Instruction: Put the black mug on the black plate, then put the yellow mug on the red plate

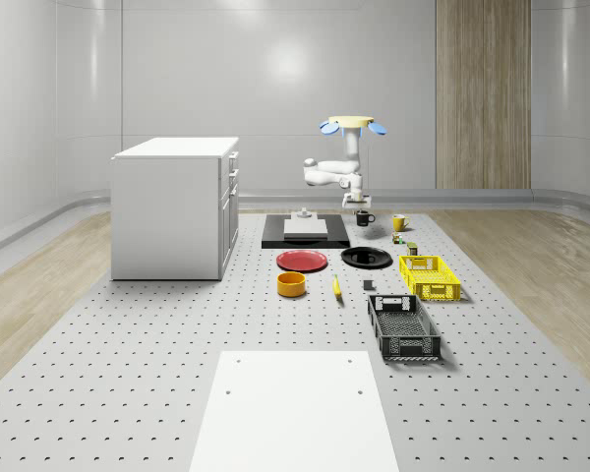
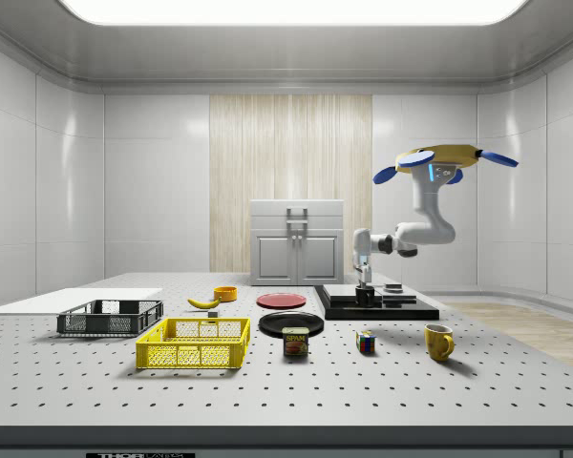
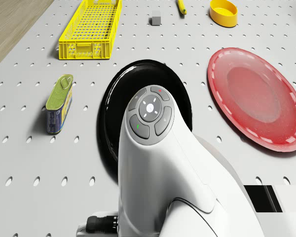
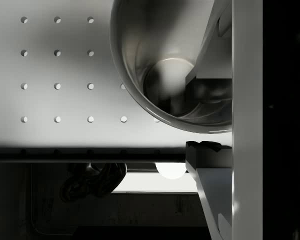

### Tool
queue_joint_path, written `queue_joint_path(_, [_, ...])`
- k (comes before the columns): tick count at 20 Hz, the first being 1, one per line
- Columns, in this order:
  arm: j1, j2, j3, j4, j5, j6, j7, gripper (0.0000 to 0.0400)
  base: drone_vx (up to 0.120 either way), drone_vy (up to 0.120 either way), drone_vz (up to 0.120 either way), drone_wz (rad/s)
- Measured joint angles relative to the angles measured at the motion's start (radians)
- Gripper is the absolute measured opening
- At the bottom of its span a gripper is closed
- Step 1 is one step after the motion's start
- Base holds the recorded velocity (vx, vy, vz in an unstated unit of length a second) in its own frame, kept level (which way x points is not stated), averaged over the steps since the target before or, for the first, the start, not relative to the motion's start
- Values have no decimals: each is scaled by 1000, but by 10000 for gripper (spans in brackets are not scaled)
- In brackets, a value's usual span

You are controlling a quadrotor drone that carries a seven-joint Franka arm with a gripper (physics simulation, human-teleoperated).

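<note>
Yellow drone [image 2: 441,156] body with blue rotor discs at its corners. White, rounded, glossy arm [image 1: 336,173] of smooth jointed segments, darker bands at the joints. Grey round button pad [image 3: 149,111] on one link, with tiny red and green marks. Pale grey claw fingers [image 4: 210,47], seemingly dark-tipped.

Whole-scene view: high, from the bench [image 1: 128,374] end. Side view: low, level. Both share the black plate [image 1: 366,258]. Wrist view: close, looking downward.
</note>
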Motion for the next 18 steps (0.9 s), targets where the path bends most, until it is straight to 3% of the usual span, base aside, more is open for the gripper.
queue_joint_path(18, [-6,-28,4,1,11,26,5,110,120,0,0,0])
